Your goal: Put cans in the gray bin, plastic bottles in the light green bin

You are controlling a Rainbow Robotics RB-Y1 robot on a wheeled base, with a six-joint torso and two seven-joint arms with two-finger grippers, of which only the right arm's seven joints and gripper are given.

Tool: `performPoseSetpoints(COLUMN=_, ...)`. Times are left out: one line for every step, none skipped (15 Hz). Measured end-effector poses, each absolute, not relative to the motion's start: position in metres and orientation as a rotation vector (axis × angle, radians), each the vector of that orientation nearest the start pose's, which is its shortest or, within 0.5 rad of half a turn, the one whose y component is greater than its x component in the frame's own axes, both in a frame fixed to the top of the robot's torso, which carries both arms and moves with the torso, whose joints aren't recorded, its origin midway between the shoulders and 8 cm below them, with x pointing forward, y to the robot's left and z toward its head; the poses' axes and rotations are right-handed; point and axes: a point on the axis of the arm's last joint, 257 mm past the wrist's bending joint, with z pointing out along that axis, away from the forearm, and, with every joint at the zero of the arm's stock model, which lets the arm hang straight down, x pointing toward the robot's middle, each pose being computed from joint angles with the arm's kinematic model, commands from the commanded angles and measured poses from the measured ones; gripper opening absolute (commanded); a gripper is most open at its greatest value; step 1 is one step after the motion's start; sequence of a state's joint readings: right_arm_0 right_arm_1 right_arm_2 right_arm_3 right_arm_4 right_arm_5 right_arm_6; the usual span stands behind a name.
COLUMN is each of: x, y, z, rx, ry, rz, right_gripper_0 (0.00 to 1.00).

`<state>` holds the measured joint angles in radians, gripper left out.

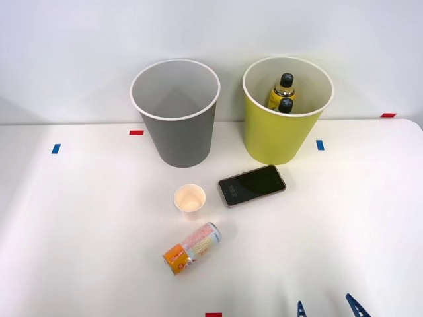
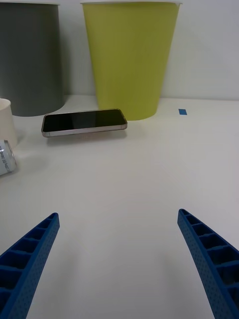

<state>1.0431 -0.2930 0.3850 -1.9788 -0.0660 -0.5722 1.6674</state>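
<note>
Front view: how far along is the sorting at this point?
Done: both plastic bottles stand inside the light green bin. In hand: nothing; the right pincer is open and empty above the table. Left: the can lies on its side on the table, and the gray bin looks empty.

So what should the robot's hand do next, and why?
Probably move the open right gripper over to the can, which lies on its side on the table, nothing held. Both plastic bottles already stand inside the light green bin, while the gray bin looks empty.
</note>
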Motion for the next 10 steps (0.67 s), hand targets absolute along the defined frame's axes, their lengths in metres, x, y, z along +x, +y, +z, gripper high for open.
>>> performPoseSetpoints(x=0.215, y=-0.193, z=-0.282, rx=-0.116, ry=1.645, rz=0.060, right_gripper_0=0.82)
performPoseSetpoints(x=0.215, y=-0.193, z=-0.282, rx=-0.116, ry=1.645, rz=0.060, right_gripper_0=0.82)
performPoseSetpoints(x=0.215, y=-0.193, z=-0.282, rx=-0.116, ry=1.645, rz=0.060, right_gripper_0=0.82)
performPoseSetpoints(x=0.215, y=-0.193, z=-0.282, rx=-0.116, ry=1.645, rz=0.060, right_gripper_0=0.82)
performPoseSetpoints(x=0.215, y=-0.193, z=-0.282, rx=-0.116, ry=1.645, rz=0.060, right_gripper_0=0.82)
performPoseSetpoints(x=0.215, y=-0.193, z=-0.282, rx=-0.116, ry=1.645, rz=0.060, right_gripper_0=0.82)
performPoseSetpoints(x=0.215, y=-0.193, z=-0.284, rx=-0.116, ry=1.649, rz=0.060, right_gripper_0=0.82)
performPoseSetpoints(x=0.213, y=-0.193, z=-0.297, rx=-0.116, ry=1.679, rz=0.060, right_gripper_0=0.82)
performPoseSetpoints(x=0.214, y=-0.194, z=-0.307, rx=-0.113, ry=1.704, rz=0.059, right_gripper_0=0.82)
performPoseSetpoints(x=0.216, y=-0.195, z=-0.309, rx=-0.114, ry=1.707, rz=0.055, right_gripper_0=0.84)
